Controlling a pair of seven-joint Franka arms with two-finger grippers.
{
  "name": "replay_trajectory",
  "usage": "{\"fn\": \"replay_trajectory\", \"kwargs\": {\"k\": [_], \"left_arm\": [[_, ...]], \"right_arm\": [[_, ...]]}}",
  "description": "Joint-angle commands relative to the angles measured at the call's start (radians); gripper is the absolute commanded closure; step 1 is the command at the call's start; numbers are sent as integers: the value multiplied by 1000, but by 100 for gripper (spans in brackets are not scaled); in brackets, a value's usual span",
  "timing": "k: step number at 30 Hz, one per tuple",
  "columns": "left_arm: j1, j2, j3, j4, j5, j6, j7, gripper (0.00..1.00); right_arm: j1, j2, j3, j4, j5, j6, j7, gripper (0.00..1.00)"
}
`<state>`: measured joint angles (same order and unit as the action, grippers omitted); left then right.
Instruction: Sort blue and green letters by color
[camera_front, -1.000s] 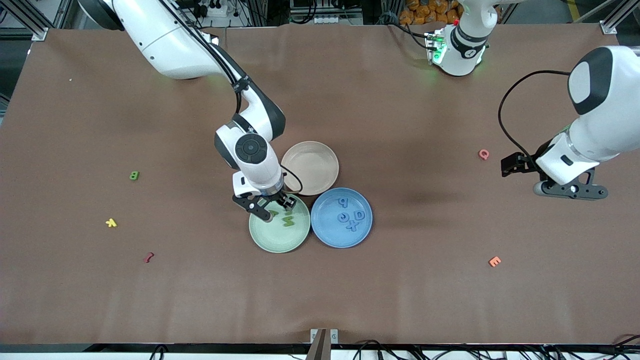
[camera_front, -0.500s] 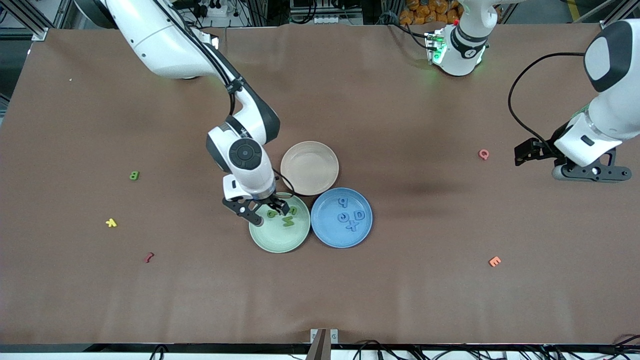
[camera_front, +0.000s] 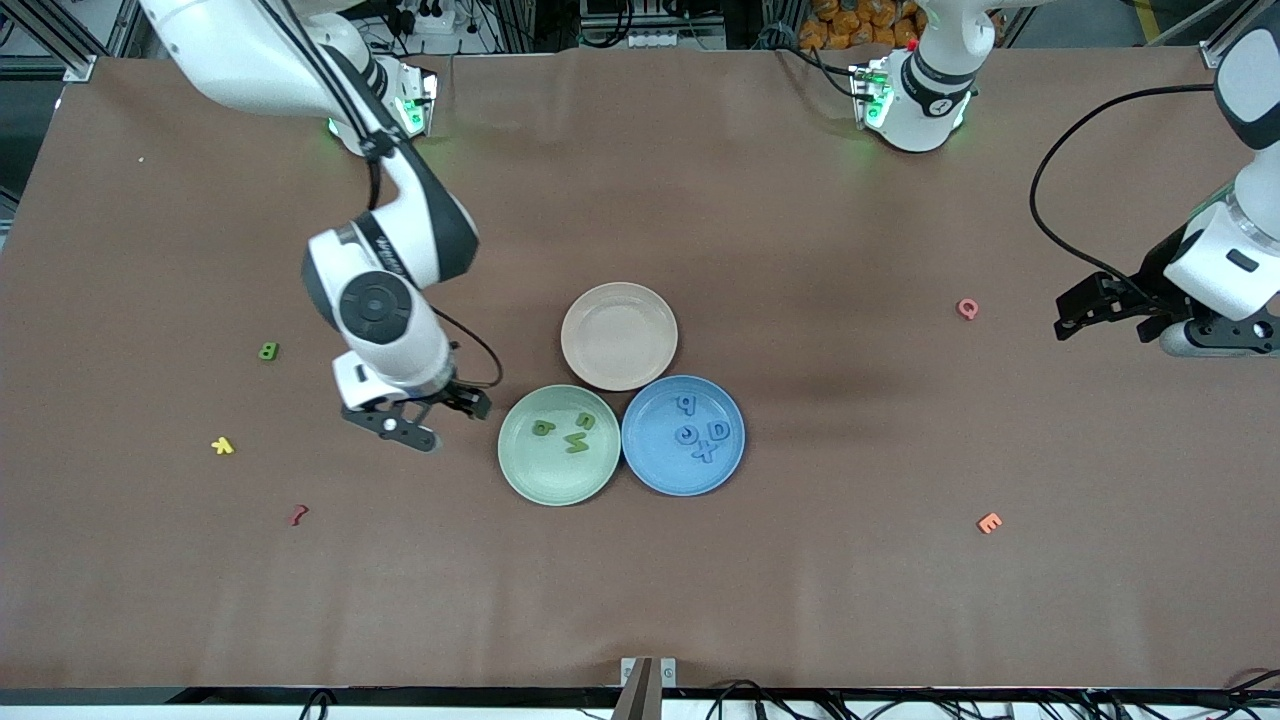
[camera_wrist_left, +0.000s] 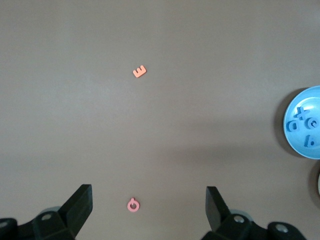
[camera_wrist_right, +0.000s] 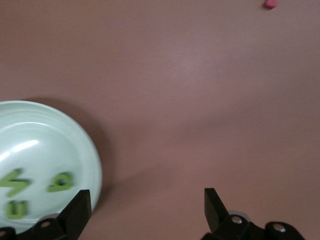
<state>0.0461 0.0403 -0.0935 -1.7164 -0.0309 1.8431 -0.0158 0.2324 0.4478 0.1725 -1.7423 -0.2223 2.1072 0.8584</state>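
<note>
The green plate (camera_front: 559, 482) holds three green letters: a P-like one (camera_front: 543, 427), an N (camera_front: 577, 443) and a small U (camera_front: 587, 421). They also show in the right wrist view (camera_wrist_right: 61, 181). The green B (camera_front: 268, 351) lies alone on the table toward the right arm's end. The blue plate (camera_front: 650, 470) holds the blue P (camera_front: 686, 404), O (camera_front: 687, 434), D (camera_front: 719, 430) and X (camera_front: 704, 452). My right gripper (camera_front: 390, 428) is open and empty over bare table beside the green plate (camera_wrist_right: 92, 160). My left gripper (camera_front: 1225, 345) is open and empty at its end of the table.
An empty beige plate (camera_front: 619, 336) touches both coloured plates. A yellow letter (camera_front: 222, 446) and a dark red letter (camera_front: 297, 515) lie near the green B. A pink Q (camera_front: 967, 308) (camera_wrist_left: 132, 205) and an orange E (camera_front: 989, 522) (camera_wrist_left: 140, 71) lie toward the left arm's end.
My right gripper let the P-like green letter go in the green plate and moved off it toward the right arm's end. My left arm rose higher over its end of the table.
</note>
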Motion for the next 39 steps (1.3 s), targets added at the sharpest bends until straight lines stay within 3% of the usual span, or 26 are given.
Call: {"fn": "replay_trajectory", "kwargs": {"k": [1, 8, 17, 25, 39], "left_arm": [[9, 38, 5, 112, 2, -123, 34, 0], [8, 36, 5, 130, -3, -139, 94, 0], [14, 30, 9, 127, -3, -139, 122, 0], [17, 35, 9, 126, -14, -139, 126, 0], [60, 52, 11, 129, -34, -137, 123, 0]], "right_arm": [[-108, -156, 16, -207, -14, 42, -163, 1], [-246, -245, 19, -312, 4, 91, -379, 1], [-376, -294, 16, -393, 112, 122, -693, 0], [-481, -347, 16, -528, 113, 243, -841, 0], [-645, -379, 16, -658, 115, 370, -1068, 0]]}}
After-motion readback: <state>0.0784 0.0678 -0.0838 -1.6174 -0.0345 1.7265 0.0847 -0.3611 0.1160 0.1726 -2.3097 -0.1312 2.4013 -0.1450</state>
